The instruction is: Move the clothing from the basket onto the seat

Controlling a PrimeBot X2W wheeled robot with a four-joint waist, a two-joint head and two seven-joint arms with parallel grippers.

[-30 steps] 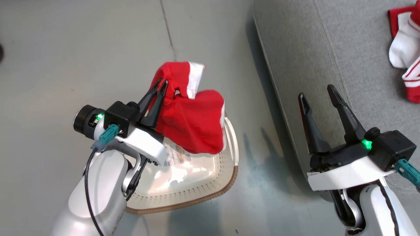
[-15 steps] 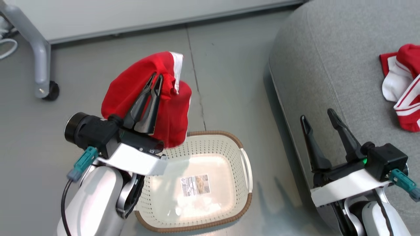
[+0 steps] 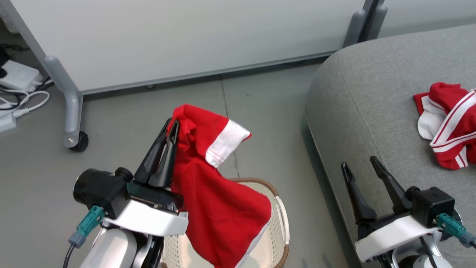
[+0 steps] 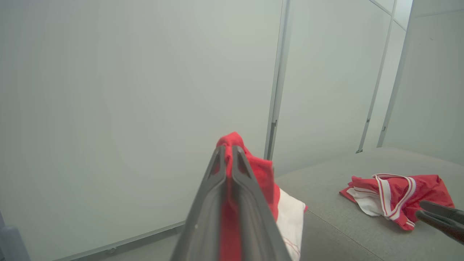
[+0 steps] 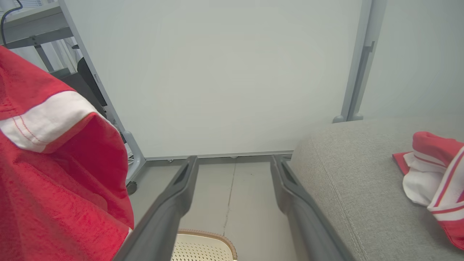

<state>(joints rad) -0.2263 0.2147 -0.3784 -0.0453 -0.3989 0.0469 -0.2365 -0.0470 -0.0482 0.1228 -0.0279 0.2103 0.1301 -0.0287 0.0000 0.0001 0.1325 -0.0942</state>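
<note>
Transfer is the step in hand. At the left, the left gripper (image 3: 172,124), jaws pressed together, pinches a fold of the plain bright-red fabric garment with a white hem (image 3: 219,201). The garment hangs free in the air above the cream-white perforated plastic laundry basket with a brown rim (image 3: 268,187). No other red cloth shows in the part of the basket in view, so I judge this the last piece to go over. To the right, the right gripper (image 3: 358,162) stands spread and empty at the near edge of the large grey woven-fabric sofa cushion (image 3: 364,111), where the red garment with white striped trim (image 3: 452,137) already lies crumpled. Next, the left arm must swing rightward across the gap, bring the hanging cloth clear over the cushion's rounded edge, then let its jaws part
</note>
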